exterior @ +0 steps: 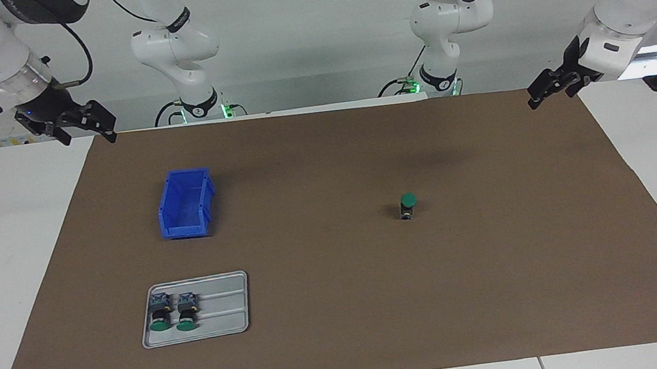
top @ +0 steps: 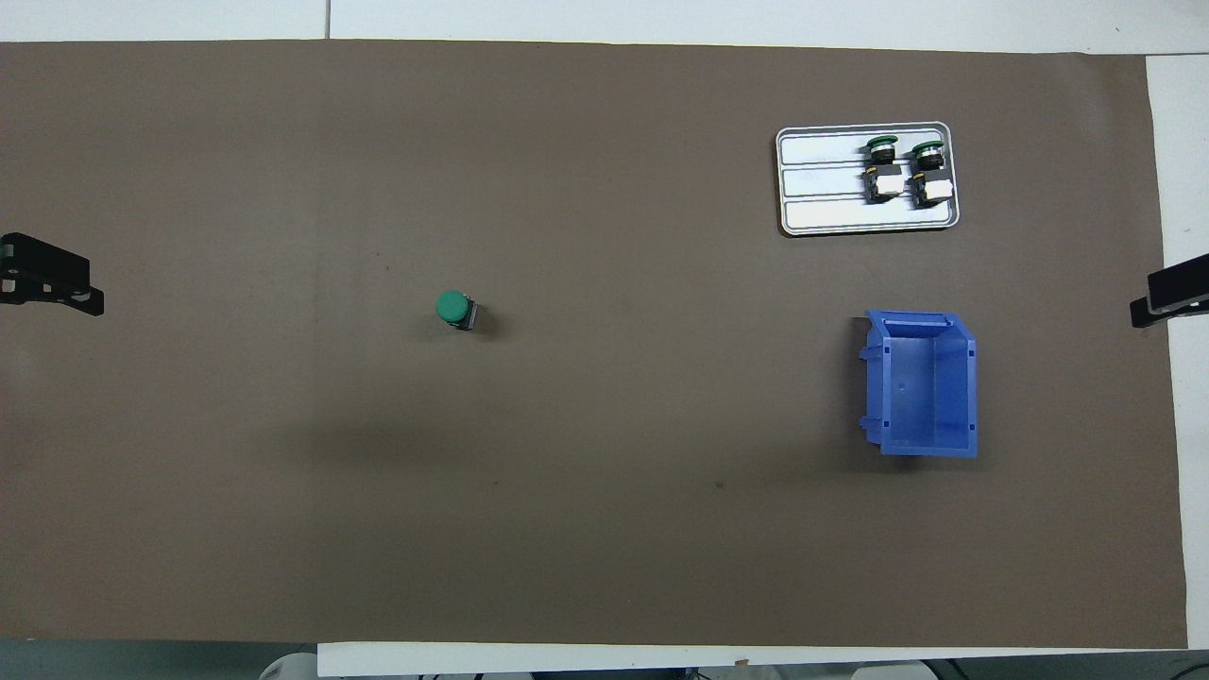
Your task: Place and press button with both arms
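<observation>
One green-capped button (exterior: pixel 408 205) stands upright on the brown mat, cap up, toward the left arm's end of the table; it also shows in the overhead view (top: pixel 456 309). Two like buttons (exterior: pixel 160 312) (exterior: pixel 187 309) lie on their sides in a grey tray (exterior: pixel 227 331). My left gripper (exterior: pixel 552 98) hangs open and empty in the air over the mat's edge at its own end. My right gripper (exterior: pixel 87 136) hangs open and empty over the mat's edge at the other end. Both are well apart from every button.
A blue open bin (exterior: pixel 185 204) stands on the mat at the right arm's end, nearer to the robots than the tray; it looks empty in the overhead view (top: pixel 921 382). White table shows around the mat (exterior: pixel 345 331).
</observation>
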You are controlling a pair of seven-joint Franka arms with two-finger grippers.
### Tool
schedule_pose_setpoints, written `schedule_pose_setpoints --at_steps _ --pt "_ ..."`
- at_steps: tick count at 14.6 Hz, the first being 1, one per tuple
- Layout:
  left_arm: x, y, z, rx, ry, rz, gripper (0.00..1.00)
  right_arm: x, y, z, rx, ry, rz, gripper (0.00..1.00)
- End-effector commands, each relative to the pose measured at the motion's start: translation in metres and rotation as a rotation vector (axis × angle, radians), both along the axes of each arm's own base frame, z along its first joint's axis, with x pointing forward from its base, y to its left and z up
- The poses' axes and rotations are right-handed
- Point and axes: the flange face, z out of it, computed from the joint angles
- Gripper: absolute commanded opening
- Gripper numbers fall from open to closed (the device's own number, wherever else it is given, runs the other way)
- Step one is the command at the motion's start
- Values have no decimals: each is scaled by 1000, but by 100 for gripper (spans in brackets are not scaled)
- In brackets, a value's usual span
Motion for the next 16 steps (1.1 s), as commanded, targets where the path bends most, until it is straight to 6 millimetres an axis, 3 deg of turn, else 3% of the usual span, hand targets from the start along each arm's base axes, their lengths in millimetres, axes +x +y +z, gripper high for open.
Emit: schedule_pose_setpoints --at_steps 1,7,9,16 --pt "-5 -1 9 9 -5 -18 100 -6 -2 0 4 2 9 100" --pt "-6 0 10 12 -1 -15 100 -6 -2 0 4 2 9 100" --pt "-6 9 9 12 5 0 100 -6 -2 0 4 2 9 100" --pt "-11 2 11 17 13 -7 100 -6 -2 0 4 2 9 100"
